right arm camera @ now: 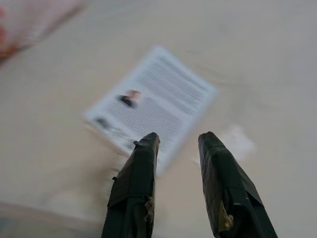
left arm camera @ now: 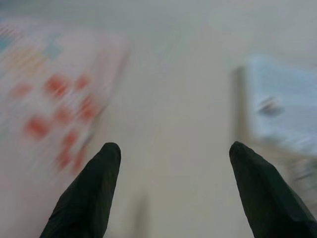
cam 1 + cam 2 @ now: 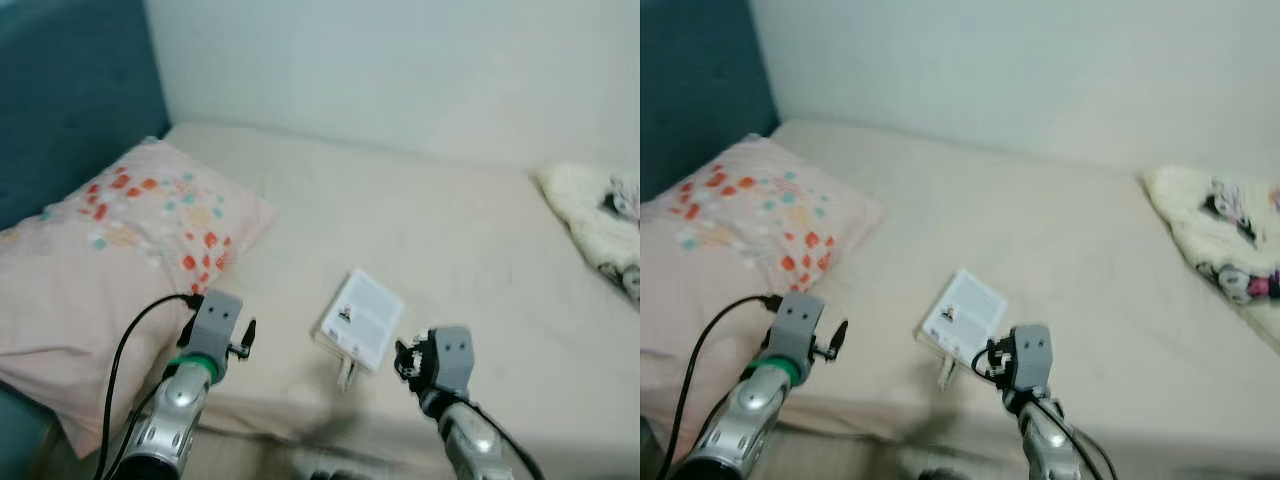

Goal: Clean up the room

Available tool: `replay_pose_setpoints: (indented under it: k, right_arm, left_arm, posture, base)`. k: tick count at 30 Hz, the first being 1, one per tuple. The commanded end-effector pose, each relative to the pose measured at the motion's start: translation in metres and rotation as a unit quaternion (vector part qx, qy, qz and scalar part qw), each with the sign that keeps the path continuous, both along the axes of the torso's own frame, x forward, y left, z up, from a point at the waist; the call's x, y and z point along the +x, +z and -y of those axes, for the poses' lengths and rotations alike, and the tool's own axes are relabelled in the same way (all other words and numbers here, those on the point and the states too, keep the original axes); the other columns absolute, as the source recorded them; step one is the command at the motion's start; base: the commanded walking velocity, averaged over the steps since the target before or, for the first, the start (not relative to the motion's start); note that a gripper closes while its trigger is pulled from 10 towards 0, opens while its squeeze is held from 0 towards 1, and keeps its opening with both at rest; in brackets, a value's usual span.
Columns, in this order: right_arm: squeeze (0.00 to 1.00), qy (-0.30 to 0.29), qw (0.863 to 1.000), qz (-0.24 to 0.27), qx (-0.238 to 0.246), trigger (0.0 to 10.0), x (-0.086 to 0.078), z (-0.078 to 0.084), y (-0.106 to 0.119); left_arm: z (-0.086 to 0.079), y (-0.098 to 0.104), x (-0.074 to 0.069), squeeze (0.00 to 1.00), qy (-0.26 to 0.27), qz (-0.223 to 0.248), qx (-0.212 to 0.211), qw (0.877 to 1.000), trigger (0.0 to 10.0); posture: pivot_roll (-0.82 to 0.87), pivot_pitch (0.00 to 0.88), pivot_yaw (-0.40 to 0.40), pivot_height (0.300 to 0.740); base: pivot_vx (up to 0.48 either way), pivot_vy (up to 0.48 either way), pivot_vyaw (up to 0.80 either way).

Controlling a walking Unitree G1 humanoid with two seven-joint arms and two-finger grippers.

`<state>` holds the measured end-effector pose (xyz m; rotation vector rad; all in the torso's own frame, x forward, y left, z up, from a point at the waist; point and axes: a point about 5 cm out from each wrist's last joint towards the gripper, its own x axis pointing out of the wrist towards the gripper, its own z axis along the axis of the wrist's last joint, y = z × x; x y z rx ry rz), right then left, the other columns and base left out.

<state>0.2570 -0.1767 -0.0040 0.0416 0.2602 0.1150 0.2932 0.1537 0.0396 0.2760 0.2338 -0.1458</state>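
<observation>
Book [image 3: 361,320], white text-covered back up

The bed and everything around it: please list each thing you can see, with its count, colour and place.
bed: one, beige sheet, across the middle of the scene
pillow: one, pale pink with red and teal spots, at the left end of the bed
book: one, white cover with text and a small picture, near the bed's front edge
blanket: one, cream and fluffy with dark and pink marks, at the right end of the bed
headboard: one, teal, behind the pillow
wall: white, behind the bed
left gripper: fingers apart, above the sheet between pillow and book
right gripper: fingers slightly apart, just to the right of the book
</observation>
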Motion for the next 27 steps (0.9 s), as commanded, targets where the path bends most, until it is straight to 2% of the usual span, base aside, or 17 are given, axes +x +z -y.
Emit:
replay_pose_setpoints:
  k: [1, 9, 27]
  right_arm:
    - [0.00, -0.011, 1.000, 0.006, 0.004, 10.0, 0.0001, 0.0033, 0.0005]
    - [0.00, -0.017, 1.000, 0.008, -0.008, 10.0, 0.0017, 0.0065, 0.0014]
    - [0.00, -0.018, 1.000, 0.008, -0.013, 10.0, 0.0015, 0.0076, 0.0000]
  left_arm:
    - [0.0006, -0.0074, -0.0051, 0.00, -0.006, -0.011, 0.003, 1.000, 10.0]
    - [0.0000, -0.0089, -0.0048, 0.00, -0.005, -0.012, 0.002, 1.000, 10.0]
    - [-0.0031, -0.0123, -0.0054, 0.00, 0.002, -0.015, 0.002, 1.000, 10.0]
  posture:
    - [0.02, 0.038, -0.022, 0.740]
    - [0.02, 0.034, -0.023, 0.740]
    - [0.02, 0.042, -0.024, 0.740]
  base:
    - [0.000, 0.000, -0.79]
    - [0.000, 0.000, -0.69]
    - [0.000, 0.480, 0.00]
